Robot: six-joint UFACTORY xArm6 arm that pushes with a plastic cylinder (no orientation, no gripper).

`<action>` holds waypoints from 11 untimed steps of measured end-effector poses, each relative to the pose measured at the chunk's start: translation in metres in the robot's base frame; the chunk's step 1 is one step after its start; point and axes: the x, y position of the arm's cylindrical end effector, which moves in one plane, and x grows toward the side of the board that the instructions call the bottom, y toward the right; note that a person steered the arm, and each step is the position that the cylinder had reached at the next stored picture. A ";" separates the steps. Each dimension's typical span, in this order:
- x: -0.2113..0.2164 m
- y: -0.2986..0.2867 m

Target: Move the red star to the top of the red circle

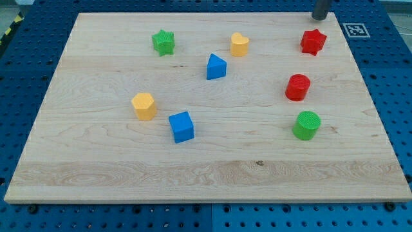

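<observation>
The red star (313, 42) lies near the view's top right of the wooden board (96, 161). The red circle (298, 87) stands below it and slightly to the left, with a clear gap between them. My tip (320, 18) is at the view's top edge, just above the red star and a little to its right, apart from it. Only the rod's lower end shows.
A green circle (306, 125) sits below the red circle. A yellow heart (239, 44), a blue triangle (215, 67) and a green star (163, 42) lie further left. A yellow hexagon (144, 106) and a blue cube (181, 126) sit at centre left. A marker tag (355, 29) is beside the board's top right corner.
</observation>
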 end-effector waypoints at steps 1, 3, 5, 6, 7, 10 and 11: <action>0.031 -0.004; 0.042 0.009; 0.061 0.005; 0.071 0.001; 0.074 0.001; 0.081 -0.029; 0.102 -0.044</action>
